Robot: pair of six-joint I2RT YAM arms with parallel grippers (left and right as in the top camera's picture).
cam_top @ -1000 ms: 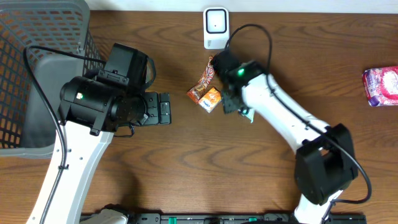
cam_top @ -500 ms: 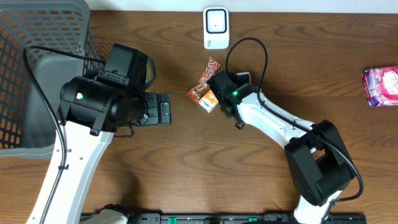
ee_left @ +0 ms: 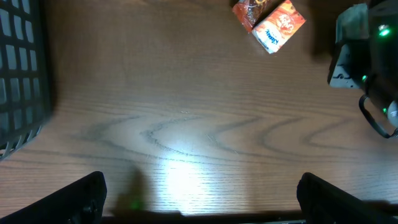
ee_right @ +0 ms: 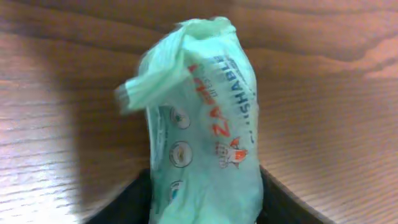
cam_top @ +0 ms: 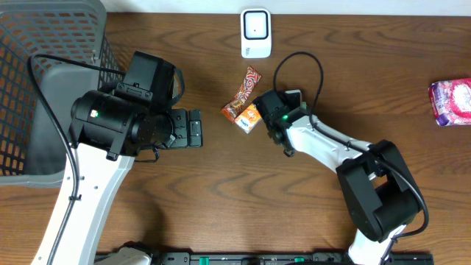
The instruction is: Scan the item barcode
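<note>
A pale green packet of wipes (ee_right: 199,130) with red and blue print stands upright between the fingers of my right gripper (ee_right: 205,193), which press on both its sides. From overhead that gripper (cam_top: 278,118) sits just right of a small orange box (cam_top: 250,118) and hides the packet. The white barcode scanner (cam_top: 255,33) stands at the table's far edge. Left of centre, my left gripper (cam_top: 193,129) is open and holds nothing; the left wrist view shows its fingers (ee_left: 81,196) far apart over bare wood.
A red-orange candy wrapper (cam_top: 246,90) lies against the orange box (ee_left: 280,26). A grey mesh basket (cam_top: 44,88) fills the far left. A pink packet (cam_top: 450,101) lies at the right edge. My right arm's cable loops above its wrist.
My right gripper slid down and slightly right onto the green packet beside the orange box, turned, and narrowed its jaws around the packet. The left arm has not moved.
</note>
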